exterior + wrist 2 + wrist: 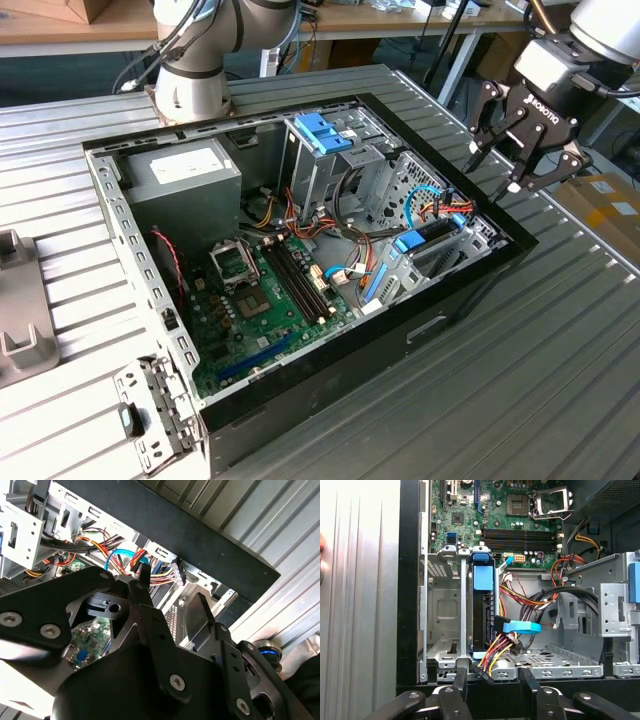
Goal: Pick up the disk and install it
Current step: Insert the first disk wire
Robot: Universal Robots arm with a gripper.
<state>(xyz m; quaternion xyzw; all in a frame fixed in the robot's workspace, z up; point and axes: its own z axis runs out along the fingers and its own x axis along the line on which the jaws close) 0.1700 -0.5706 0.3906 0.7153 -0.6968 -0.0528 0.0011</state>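
Pincer (pixel 520 168) empty, fingers spread, angled downward.

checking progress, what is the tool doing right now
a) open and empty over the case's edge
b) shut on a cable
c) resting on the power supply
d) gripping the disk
A: the tool hangs open with nothing between its fingers, over the case edge, apart from the disk.

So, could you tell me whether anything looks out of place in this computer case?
The disk stands on edge in the silver drive cage, cables running to it, rather than lying flat. The open gripper hovers over the case rim, empty.
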